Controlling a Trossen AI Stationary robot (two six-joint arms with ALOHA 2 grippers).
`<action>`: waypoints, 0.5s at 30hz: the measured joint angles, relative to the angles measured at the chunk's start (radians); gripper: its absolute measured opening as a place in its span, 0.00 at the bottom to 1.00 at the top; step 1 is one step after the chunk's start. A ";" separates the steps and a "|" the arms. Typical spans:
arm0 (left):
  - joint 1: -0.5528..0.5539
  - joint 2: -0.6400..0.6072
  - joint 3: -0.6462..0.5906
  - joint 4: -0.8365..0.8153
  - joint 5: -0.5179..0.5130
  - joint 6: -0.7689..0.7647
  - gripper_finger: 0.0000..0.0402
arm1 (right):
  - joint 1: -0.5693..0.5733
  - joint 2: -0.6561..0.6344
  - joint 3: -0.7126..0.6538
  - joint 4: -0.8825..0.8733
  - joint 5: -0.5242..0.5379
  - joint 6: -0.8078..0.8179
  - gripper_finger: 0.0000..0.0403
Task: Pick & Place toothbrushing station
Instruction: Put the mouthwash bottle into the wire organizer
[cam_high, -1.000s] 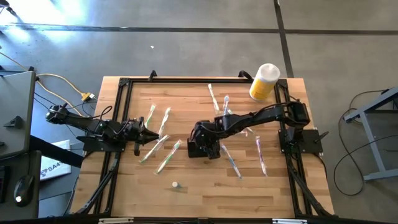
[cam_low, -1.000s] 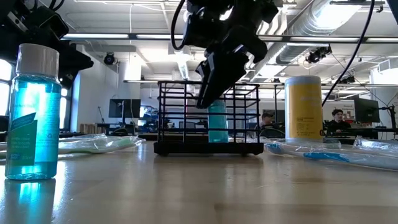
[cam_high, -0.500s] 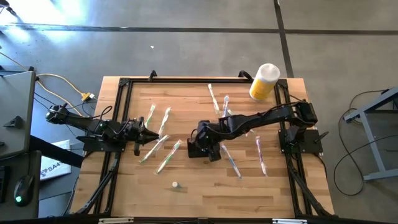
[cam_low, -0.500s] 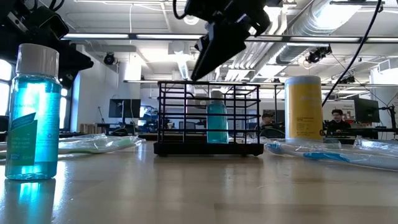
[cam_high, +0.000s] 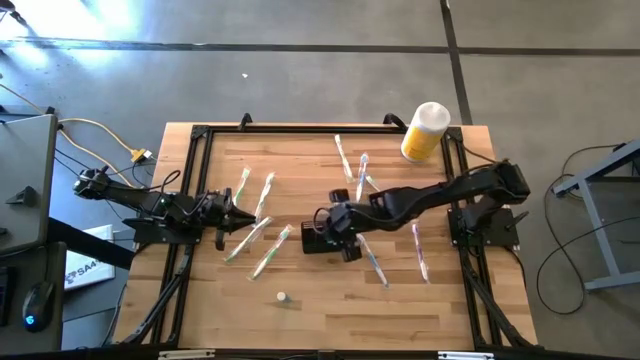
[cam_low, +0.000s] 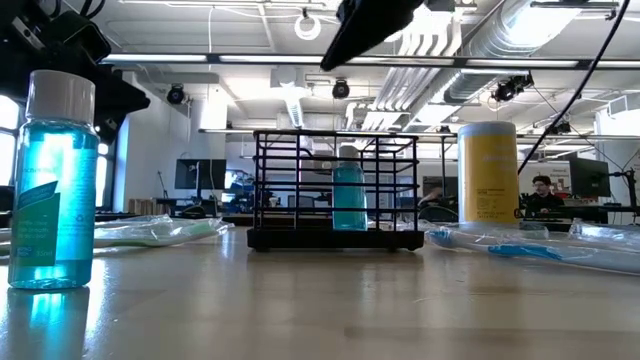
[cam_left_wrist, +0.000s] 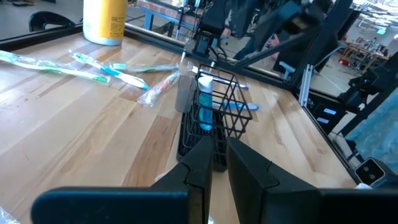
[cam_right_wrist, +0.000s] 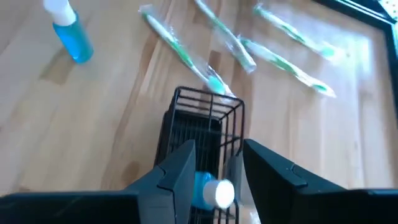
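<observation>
One small bottle is in the caddy; nearly everything else is left.

Nearest the table's front edge, a second blue bottle (cam_low: 50, 180) stands outside the toothbrushing station (cam_low: 335, 190). The caddy sits mid-table with a blue bottle (cam_low: 348, 198) upright inside it. My right claw (cam_right_wrist: 217, 165) hangs just above it, fingers parted, gripping nothing. Wrapped toothbrushes (cam_high: 268, 252) lie loose on both sides of it. My left claw (cam_high: 240, 213) waits beside it, nearly closed and empty. Beyond stands the yellow canister (cam_high: 424, 132).
</observation>
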 joint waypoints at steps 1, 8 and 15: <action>0.000 0.000 0.000 0.002 0.000 0.000 0.12 | 0.010 -0.018 0.000 -0.018 0.015 0.019 0.32; 0.000 0.000 0.000 0.036 0.016 0.001 0.20 | 0.062 -0.101 0.002 -0.045 0.022 0.123 0.32; 0.000 0.080 0.000 0.231 0.154 0.121 0.50 | 0.123 -0.115 0.000 -0.091 0.023 0.186 0.32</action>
